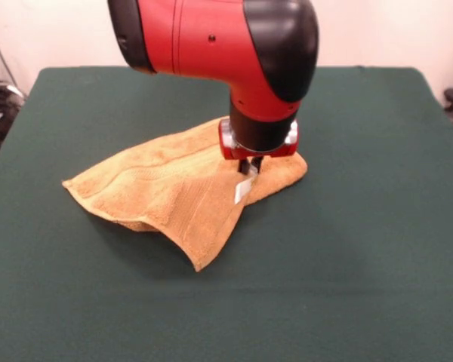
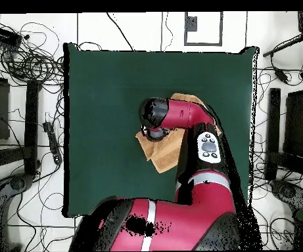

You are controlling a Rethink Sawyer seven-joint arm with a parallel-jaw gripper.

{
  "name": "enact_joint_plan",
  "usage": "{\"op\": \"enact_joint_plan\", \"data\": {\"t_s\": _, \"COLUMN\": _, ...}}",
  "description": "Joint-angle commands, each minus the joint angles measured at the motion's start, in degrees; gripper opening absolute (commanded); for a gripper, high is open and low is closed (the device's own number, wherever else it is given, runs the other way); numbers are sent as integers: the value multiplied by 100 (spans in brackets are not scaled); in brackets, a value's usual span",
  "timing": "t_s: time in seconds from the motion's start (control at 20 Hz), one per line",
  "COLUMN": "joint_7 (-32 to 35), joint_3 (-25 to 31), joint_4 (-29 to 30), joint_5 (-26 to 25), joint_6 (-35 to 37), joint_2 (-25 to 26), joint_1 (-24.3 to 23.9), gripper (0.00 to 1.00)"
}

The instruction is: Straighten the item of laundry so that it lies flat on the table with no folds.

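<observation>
Towel [image 1: 174, 192]: golden-tan terry cloth, directly beneath the gripper and spreading away from it on the table; not flat.
Towel shape: rumpled, with one layer folded over another; in the front view a pointed corner hangs out below and to the left of the gripper, another corner lies further left.
Towel detail: woven border bands run across the cloth left of the gripper; a small white tag [image 1: 242, 190] sits just below the fingertips.
Gripper [image 1: 251, 167]: pointing down at a tilt, tips touching the towel near its right end in the front view.
Gripper state: fingers close together at the cloth; whether they pinch it cannot be told.
Arm [image 2: 180, 113]: red and black, covering part of the towel in the overhead view.
Table [image 1: 377, 249]: dark green top, extending well beyond the towel on all sides of the gripper.
</observation>
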Motion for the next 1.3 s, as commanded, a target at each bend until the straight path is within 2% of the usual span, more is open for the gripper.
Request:
{"op": "enact_joint_plan", "data": {"t_s": 0.05, "joint_7": 648, "joint_3": 521, "joint_4": -658, "joint_5": 87, "joint_6": -560, "joint_2": 185, "joint_1": 218, "gripper": 0}}
{"op": "enact_joint_plan", "data": {"t_s": 0.7, "joint_7": 658, "joint_3": 520, "joint_4": -1292, "joint_5": 168, "joint_6": 77, "joint_2": 279, "joint_1": 268, "gripper": 0}}
{"op": "enact_joint_plan", "data": {"t_s": 1.3, "joint_7": 677, "joint_3": 556, "joint_4": -1107, "joint_5": 178, "joint_6": -232, "joint_2": 232, "joint_1": 256, "gripper": 0}}
